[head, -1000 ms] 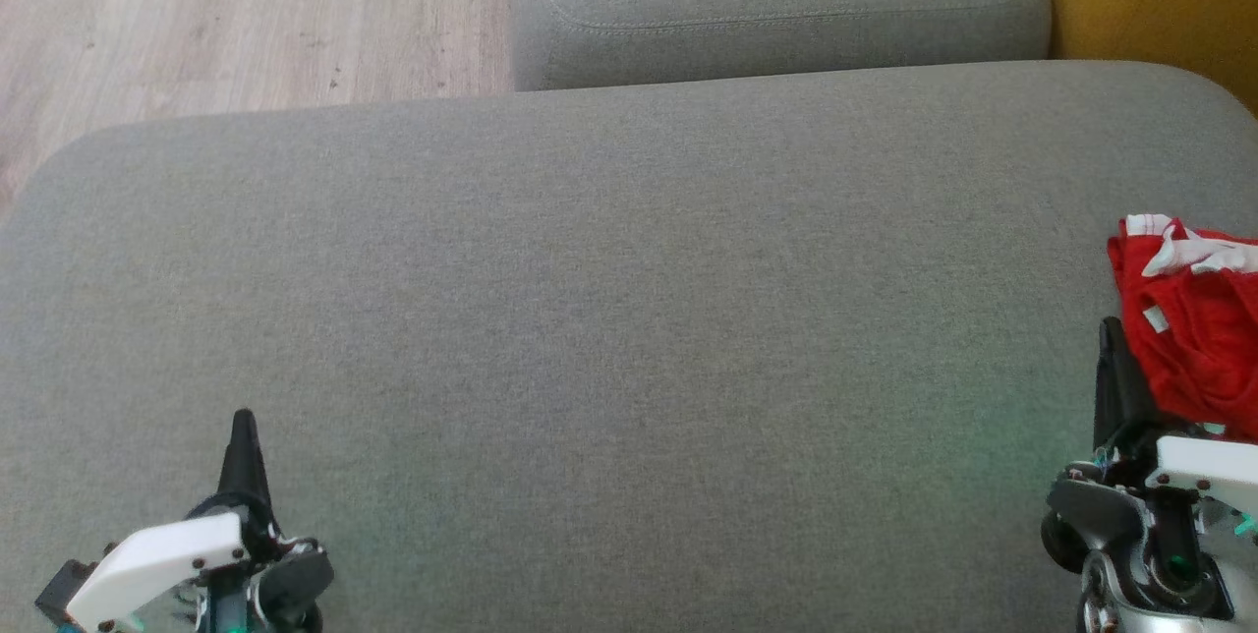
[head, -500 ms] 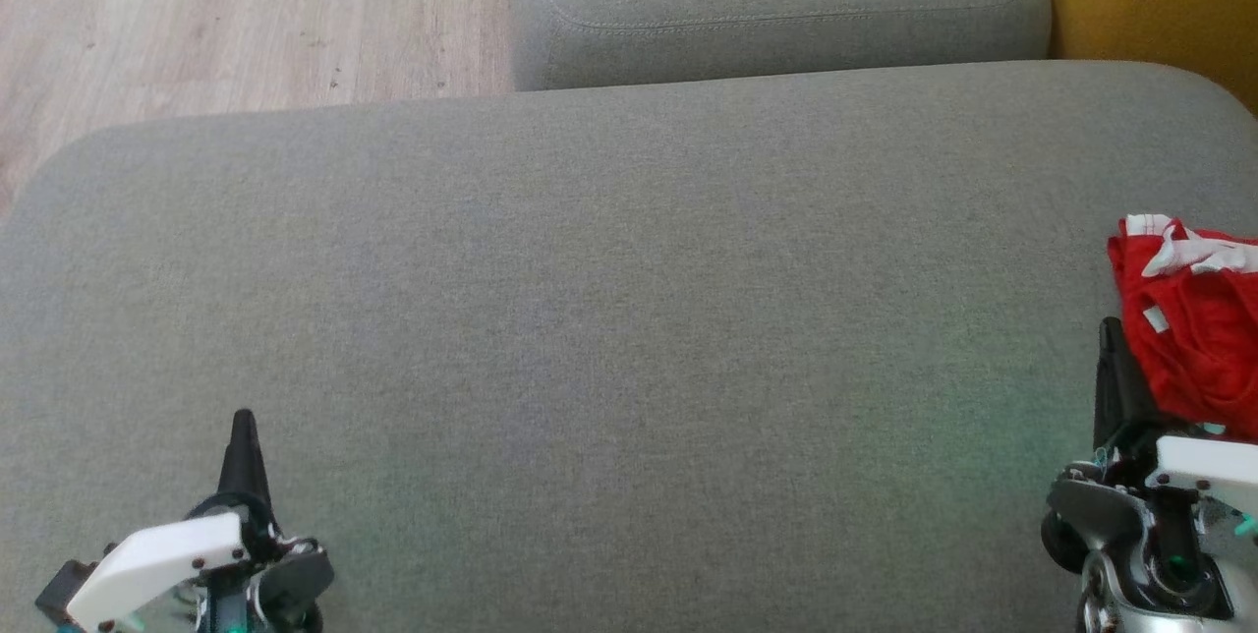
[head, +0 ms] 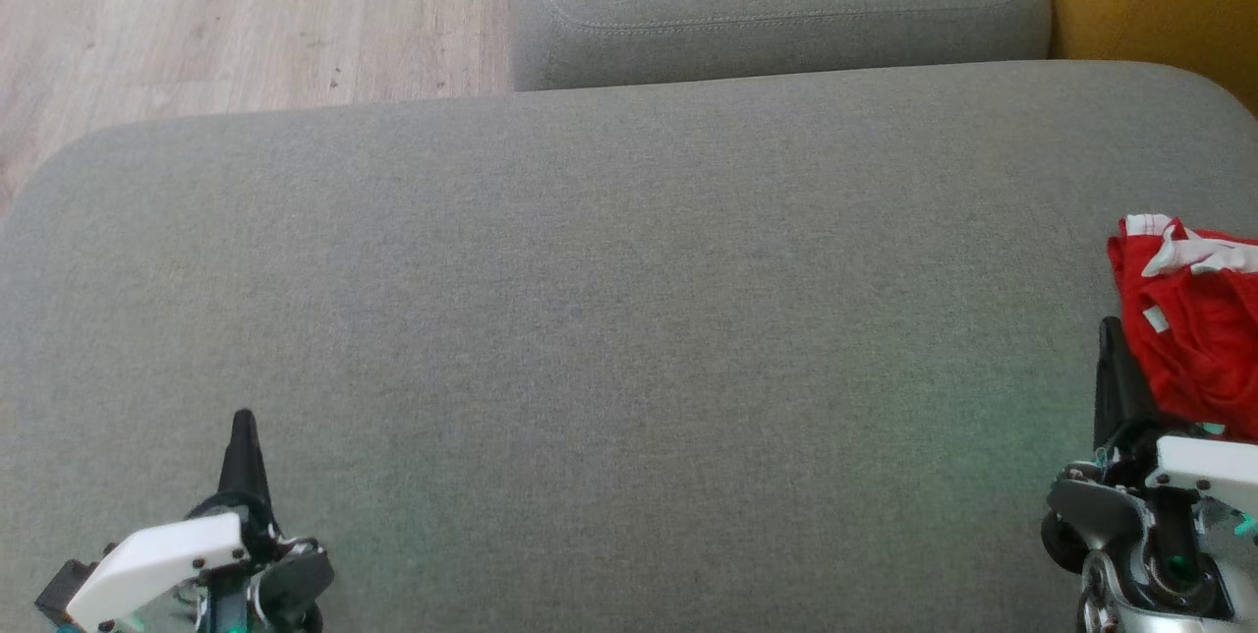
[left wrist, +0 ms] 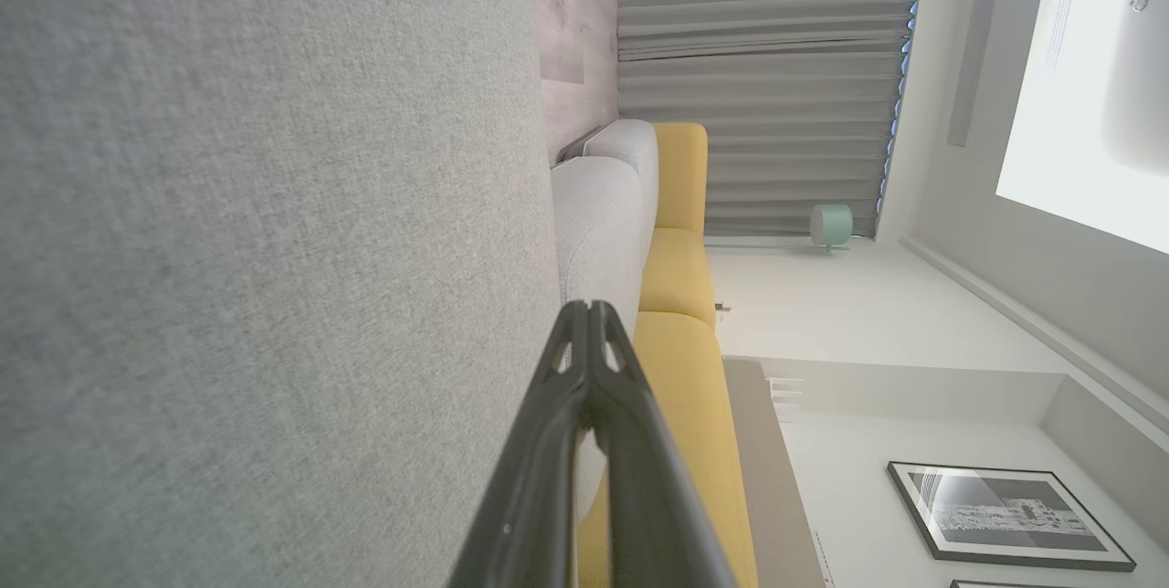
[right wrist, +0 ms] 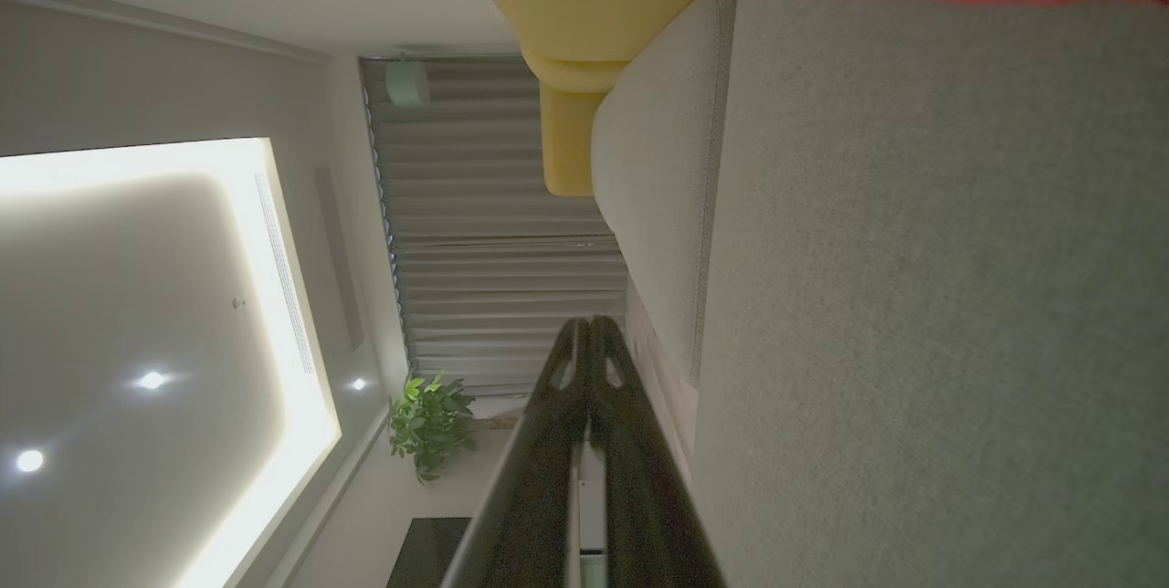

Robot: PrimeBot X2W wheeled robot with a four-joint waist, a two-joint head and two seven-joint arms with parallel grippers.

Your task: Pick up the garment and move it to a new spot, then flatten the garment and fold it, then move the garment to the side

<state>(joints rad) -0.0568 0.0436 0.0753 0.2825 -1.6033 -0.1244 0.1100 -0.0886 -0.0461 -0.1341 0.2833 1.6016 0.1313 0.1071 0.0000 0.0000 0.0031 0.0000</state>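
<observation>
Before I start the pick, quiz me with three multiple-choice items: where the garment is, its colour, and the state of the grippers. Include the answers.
1. Where does the garment lie on the grey cushion?
A. At the right edge, beside the right gripper
B. In the middle
C. At the far left corner

2. What colour is the garment?
A. Blue with yellow
B. Red with white trim
C. Plain black

3. How do the left gripper and the right gripper stand?
A. Both wide open
B. Both shut, holding nothing
C. Right shut on the garment

Answers:
1 A: the head view shows it crumpled at the right edge, next to the right fingers.
2 B: the cloth is red with white bands along the top.
3 B: each wrist view shows the fingertips pressed together with nothing between them.
</observation>
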